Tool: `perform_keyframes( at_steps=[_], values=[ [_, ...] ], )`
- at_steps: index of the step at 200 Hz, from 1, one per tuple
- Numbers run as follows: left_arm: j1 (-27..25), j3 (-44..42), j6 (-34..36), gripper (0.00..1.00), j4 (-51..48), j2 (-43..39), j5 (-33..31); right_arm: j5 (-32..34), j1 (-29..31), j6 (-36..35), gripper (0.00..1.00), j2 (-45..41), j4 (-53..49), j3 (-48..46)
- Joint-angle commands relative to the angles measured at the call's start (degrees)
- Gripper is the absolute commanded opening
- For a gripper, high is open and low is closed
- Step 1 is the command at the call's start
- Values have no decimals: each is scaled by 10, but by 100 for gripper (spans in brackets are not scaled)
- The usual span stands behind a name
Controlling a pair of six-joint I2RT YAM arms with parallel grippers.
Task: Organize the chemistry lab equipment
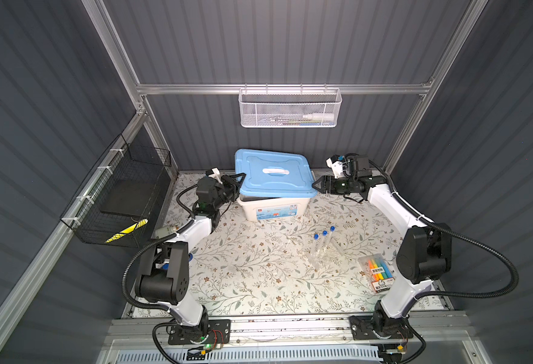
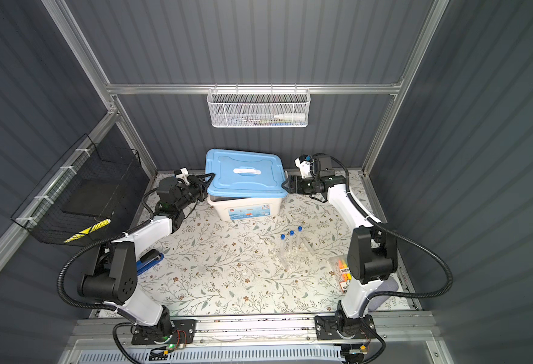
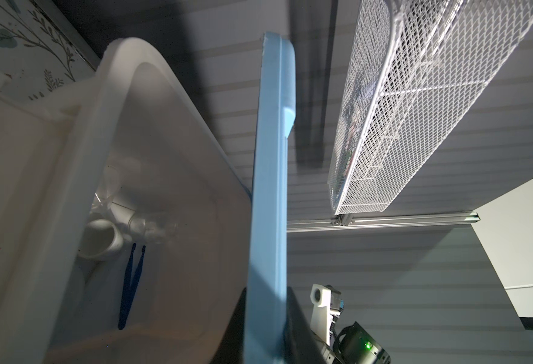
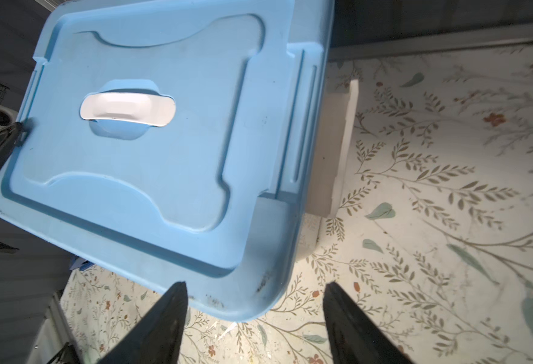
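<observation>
evidently the left gripper (image 1: 239, 182) is clamped on the left edge of the blue lid (image 1: 259, 184), which sits skewed and tilted over the white bin (image 1: 268, 209). the right gripper (image 1: 317, 185) has its jaws apart just off the lid's right corner, touching nothing that i can see. the lid looks like thin moulded plastic, light but likely to sag when pinched at one rim, so a second hold on the opposite edge seems wise.

down in the bin lie the blue tweezers (image 3: 129, 283) and the small white cup (image 3: 101, 239), which looks hard and chippable. out on the floral cloth (image 1: 243, 274) the three test tubes (image 1: 324, 242) stand tilted in the clear rack (image 1: 317, 260) (both nearly invisible against the pattern). the tubes look smooth, slippery and probably brittle. i would take each gently, just beneath its blue cap, or move the rigid rack by its end wall.
</observation>
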Motion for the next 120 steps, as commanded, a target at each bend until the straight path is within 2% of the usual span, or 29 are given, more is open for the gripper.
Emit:
perform_keyframes(
  at_steps=[1,62,120],
  values=[
    [2,-12,36,18,5,-19,-32,-34,-2,35,69,3,0,8],
    [2,-13,45,19,-15,-22,-32,-59,-1,68,65,28,11,12],
    [2,-1,91,28,-107,-40,-42,-75,0,92,60,43,29,14]
  ],
)
